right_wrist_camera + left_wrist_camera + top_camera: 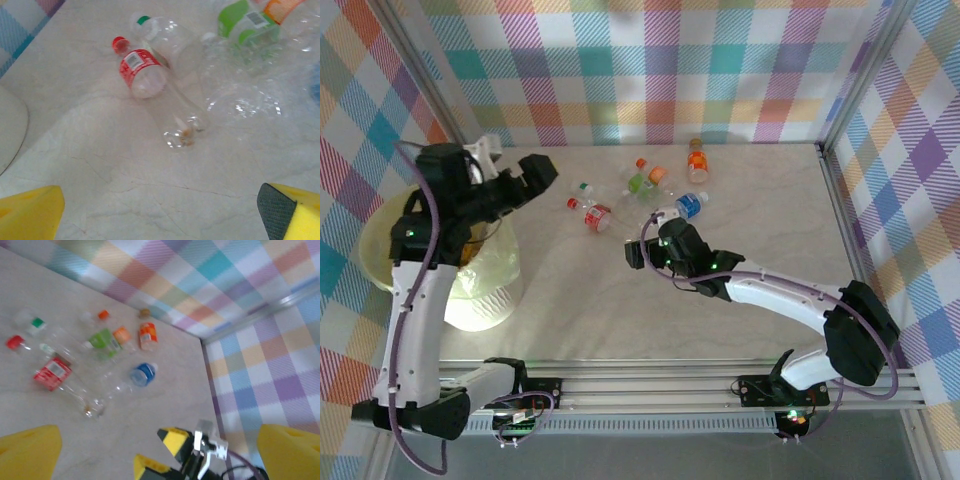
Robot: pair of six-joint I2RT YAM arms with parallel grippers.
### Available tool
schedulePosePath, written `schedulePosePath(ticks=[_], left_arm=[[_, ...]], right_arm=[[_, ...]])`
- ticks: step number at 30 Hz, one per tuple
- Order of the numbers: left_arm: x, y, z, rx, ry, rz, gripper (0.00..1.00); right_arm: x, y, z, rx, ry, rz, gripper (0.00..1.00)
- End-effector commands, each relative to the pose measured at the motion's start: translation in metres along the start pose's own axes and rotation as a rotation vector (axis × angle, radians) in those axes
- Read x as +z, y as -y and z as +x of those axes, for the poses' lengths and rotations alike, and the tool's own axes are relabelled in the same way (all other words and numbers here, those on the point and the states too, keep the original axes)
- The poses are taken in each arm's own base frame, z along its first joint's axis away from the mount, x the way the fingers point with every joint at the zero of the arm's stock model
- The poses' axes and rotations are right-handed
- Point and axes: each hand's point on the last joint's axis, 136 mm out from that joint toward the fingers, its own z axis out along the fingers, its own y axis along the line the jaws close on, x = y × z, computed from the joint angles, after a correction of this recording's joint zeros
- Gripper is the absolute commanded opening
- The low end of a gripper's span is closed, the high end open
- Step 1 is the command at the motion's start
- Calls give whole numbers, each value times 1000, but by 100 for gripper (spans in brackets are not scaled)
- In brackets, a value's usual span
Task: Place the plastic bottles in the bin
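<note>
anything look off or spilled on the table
Nothing looks spilled or broken. The plastic bottles lie scattered on their sides in a loose cluster on the table, well apart from the bin. The red-label bottle has a little brownish residue at its base end, and a green-capped bottle lies beside it.

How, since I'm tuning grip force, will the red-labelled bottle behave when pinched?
The red-labelled bottle looks clear and nearly empty, so probably light and easily dented. It lies on its side on the smooth table, so a nudge would likely roll it. Its glossy wall may slip.
</note>
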Motion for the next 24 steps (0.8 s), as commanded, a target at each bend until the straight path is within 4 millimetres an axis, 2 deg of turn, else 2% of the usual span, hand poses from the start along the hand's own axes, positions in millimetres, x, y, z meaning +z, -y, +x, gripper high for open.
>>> schedulePosePath(ticks=[1, 5, 8, 13, 17, 24], left_arm=[[26, 14, 2, 14, 41, 43, 100], [60, 19, 21, 24, -3, 56, 100], [80, 14, 34, 16, -55, 32, 100], [102, 3, 52, 8, -112, -18, 100], [106, -6, 60, 23, -118, -51, 100], [103, -17, 69, 54, -128, -76, 100]], right_arm=[[2, 23, -4, 109, -32, 51, 100], [8, 56, 4, 258, -82, 106, 100], [13, 86, 12, 407, -125, 164, 100], [27, 126, 19, 656, -150, 246, 100], [46, 139, 15, 770, -167, 266, 100], [84, 141, -4, 815, -167, 279, 100]])
